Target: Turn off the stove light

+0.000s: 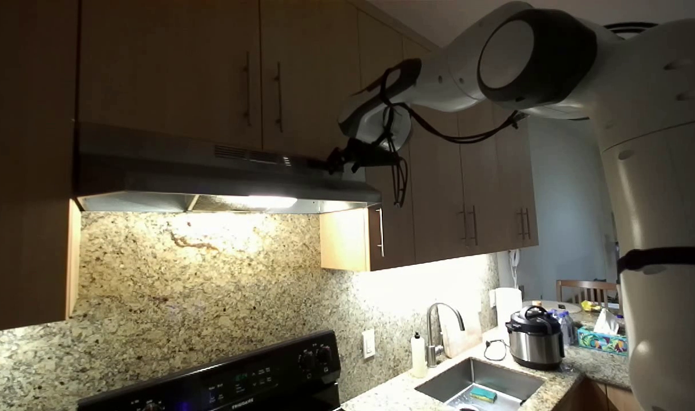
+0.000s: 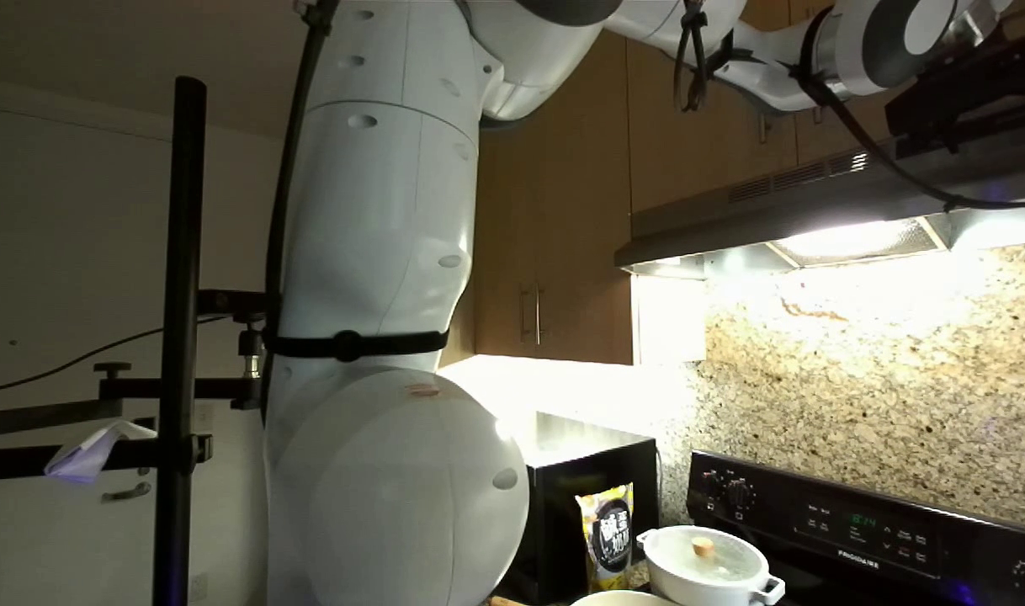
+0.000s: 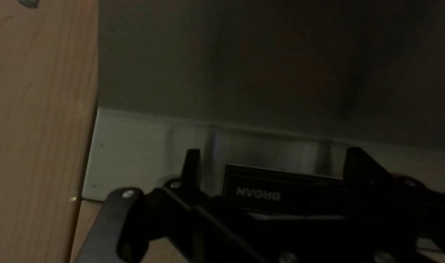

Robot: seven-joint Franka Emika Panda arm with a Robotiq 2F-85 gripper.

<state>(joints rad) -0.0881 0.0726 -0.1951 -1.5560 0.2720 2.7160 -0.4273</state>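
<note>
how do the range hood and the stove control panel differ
The range hood looks like grey metal, while the stove control panel is black. The hood is mounted under wood cabinets; the panel sits lower, in front of the speckled backsplash. The hood's lamp shines bright white, but the panel shows small green digits. Both carry a brand name: BROAN on the hood, FRIGIDAIRE on the panel.
</note>
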